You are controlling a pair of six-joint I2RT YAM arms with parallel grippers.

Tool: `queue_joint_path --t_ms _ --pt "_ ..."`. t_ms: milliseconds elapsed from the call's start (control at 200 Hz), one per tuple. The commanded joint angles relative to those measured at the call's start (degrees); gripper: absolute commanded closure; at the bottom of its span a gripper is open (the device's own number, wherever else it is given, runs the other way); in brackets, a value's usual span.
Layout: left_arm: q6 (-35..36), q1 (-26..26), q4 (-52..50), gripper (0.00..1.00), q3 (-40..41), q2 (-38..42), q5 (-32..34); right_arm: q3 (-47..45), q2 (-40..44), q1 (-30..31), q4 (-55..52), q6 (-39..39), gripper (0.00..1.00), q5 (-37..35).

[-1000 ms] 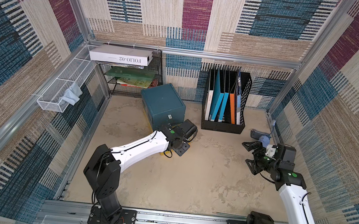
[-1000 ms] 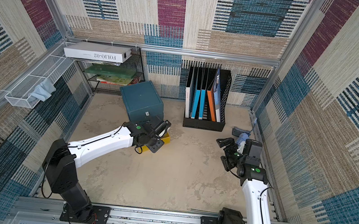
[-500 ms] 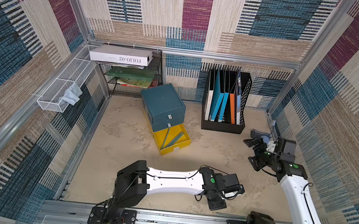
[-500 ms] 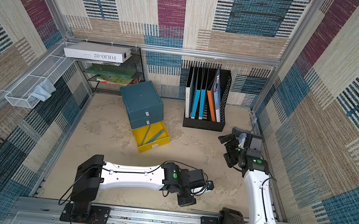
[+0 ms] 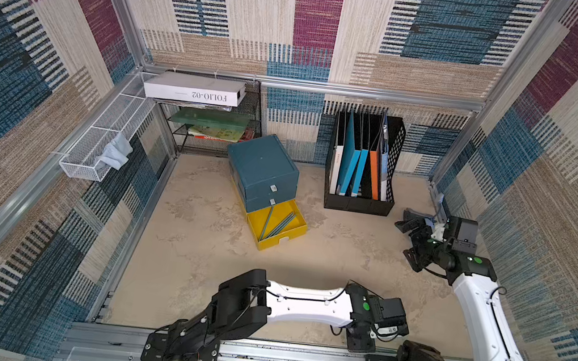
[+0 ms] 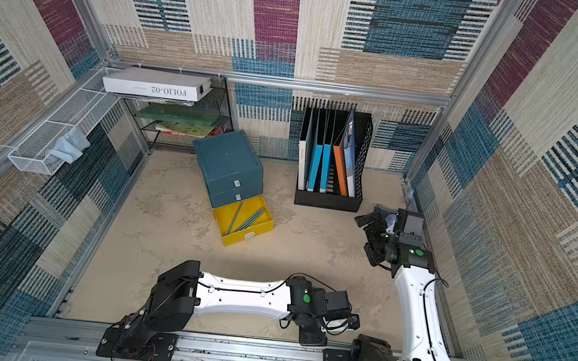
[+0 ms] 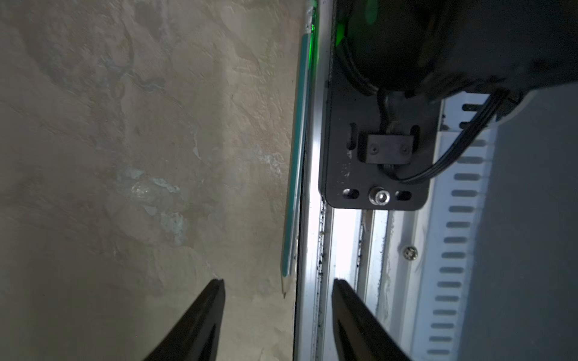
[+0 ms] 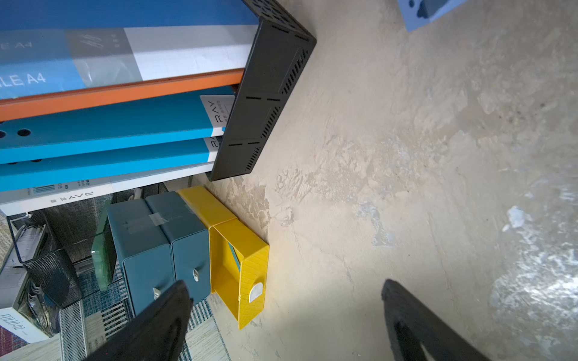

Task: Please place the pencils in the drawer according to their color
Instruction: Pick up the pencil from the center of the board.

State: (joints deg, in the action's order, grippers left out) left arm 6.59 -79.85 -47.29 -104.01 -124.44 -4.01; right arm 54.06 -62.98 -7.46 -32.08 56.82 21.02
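The left claw (image 7: 278, 281) is no longer at the yellow drawer (image 5: 255, 228). It now hangs half open and empty over a teal pencil (image 7: 295, 175) lying along the worktop's (image 5: 194, 252) front rail (image 7: 312, 218). We judge this the next pickup. The right claw (image 8: 286, 283) waits wide open and empty.

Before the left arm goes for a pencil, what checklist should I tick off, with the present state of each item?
1. Left tool open and empty: ok, jaws apart.
2. It is lined up with the teal pencil: ok, the pencil's tip lies between the jaws in the wrist view.
3. Pencil clear of the front rail: not ok, it lies right along it.
4. Yellow drawer open: ok, with teal pencils inside.
5. Right tool out of the way: ok, open, empty, over by the file rack.
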Motion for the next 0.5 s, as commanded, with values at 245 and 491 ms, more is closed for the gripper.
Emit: queue_joint_path --t_ms 245,491 --pt "0.86 -0.13 -4.59 0.43 -4.77 -4.56 0.90 5.08 -3.55 -0.44 -1.28 -1.80 0.01 -0.41" --pt "1.67 0.16 -5.08 0.44 -5.32 -5.96 0.38 5.77 -4.58 -0.53 -1.20 -1.71 0.01 -0.36"
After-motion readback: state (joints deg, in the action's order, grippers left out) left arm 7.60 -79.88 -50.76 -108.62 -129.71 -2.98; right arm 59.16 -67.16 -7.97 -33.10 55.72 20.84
